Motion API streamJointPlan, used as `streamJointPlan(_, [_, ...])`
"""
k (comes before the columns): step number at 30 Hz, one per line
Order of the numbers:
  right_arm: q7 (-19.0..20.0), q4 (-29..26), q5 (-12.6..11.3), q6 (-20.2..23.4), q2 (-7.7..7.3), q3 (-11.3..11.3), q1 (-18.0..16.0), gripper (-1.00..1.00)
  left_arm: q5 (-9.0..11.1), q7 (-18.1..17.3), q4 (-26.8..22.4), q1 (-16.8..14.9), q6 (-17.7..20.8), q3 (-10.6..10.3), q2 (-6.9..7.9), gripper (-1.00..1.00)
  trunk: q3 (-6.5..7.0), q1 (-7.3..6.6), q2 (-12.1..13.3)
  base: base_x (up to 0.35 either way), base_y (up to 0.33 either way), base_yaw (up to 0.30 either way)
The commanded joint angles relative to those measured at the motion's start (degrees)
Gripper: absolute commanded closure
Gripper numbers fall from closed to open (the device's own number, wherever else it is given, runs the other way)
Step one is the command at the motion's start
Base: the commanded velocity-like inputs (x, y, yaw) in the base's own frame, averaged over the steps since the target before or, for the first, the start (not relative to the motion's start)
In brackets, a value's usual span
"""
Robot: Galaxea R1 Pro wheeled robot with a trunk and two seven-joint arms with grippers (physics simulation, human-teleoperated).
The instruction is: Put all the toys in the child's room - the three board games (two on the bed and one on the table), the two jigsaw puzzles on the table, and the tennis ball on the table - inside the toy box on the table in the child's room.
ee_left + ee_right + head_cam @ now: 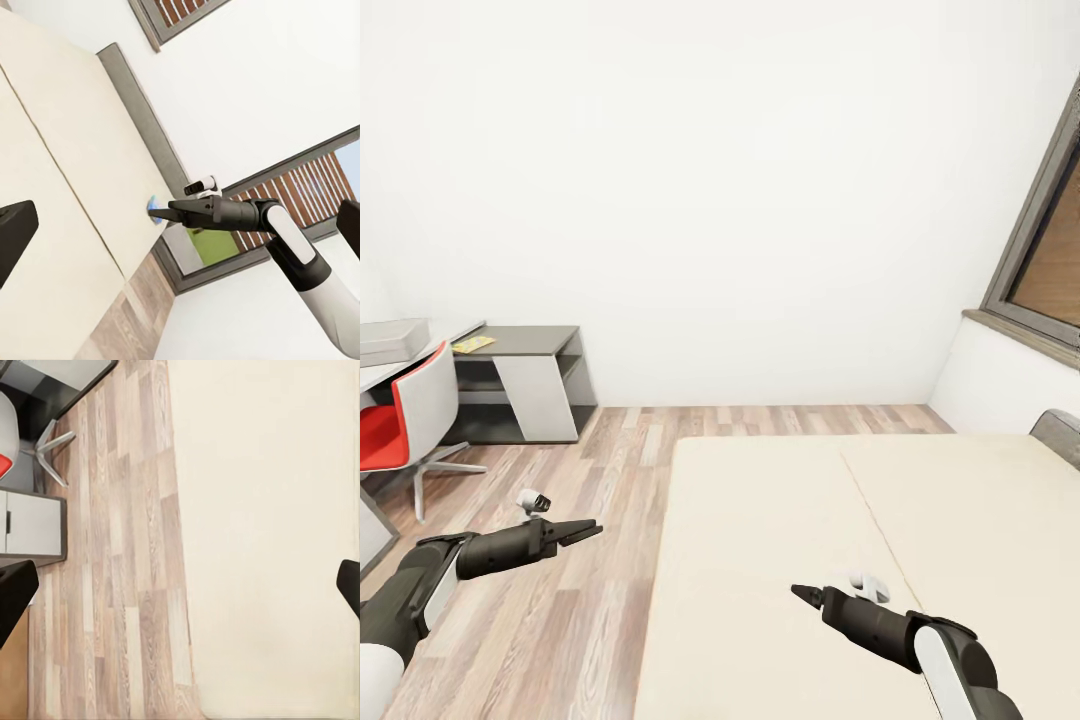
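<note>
Cream bedding covers the bed point(840, 560), which runs from the near edge of the head view toward the wall under the window point(1050, 260); its surface shows bare but for a small blue thing near its far corner, so the two board games meant to lie there cannot be made out.

At the far left stands the grey desk point(525, 345), with a red-and-white chair point(405, 425) pulled up beside it; a small yellow flat thing point(473, 343) rests near the desk's left edge, perhaps one of the toys, though it is too small to tell; a pale grey box point(390, 340) sits on the adjoining white table at the picture's left edge, possibly the toy box.

The left gripper point(585, 530) hangs over the wooden floor point(560, 620) beside the bed, its fingers wide open with nothing between them; the right gripper point(805, 594) hovers above the bedding, also open and empty; the left wrist view shows it likewise open point(159, 215).

As a judgement: no toy is in hand and none is visibly inside a box, so how much is done cannot be told; the robot seems to be between pickups.
</note>
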Motion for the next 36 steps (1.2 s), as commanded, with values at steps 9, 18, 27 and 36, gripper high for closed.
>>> streamJointPlan(9, [0.53,-0.01,0.44,0.24,0.01,-0.09,-0.06,-1.0,-0.05,-0.23,-0.04,-0.04,0.61,0.02,0.01,-1.0,-0.13,0.04,-0.14,0.0,-0.299,0.0])
streamJointPlan(18, [0.53,-0.08,0.44,0.24,0.0,-0.09,-0.06,-1.0,-0.05,-0.23,-0.04,-0.04,0.61,0.04,0.01,-1.0,-0.13,0.04,-0.14,0.0,-0.299,0.0])
streamJointPlan(27, [0.55,-0.07,0.44,0.24,0.0,-0.09,-0.06,-1.0,-0.05,-0.23,-0.05,-0.04,0.61,0.05,0.01,-1.0,-0.13,0.04,-0.14,0.0,-0.299,0.0])
streamJointPlan(36, [0.69,-0.34,0.44,0.32,0.0,-0.15,-0.07,-1.0,-0.05,-0.23,-0.05,-0.04,0.61,0.06,0.01,-1.0,-0.13,0.04,-0.14,0.0,-0.299,0.0])
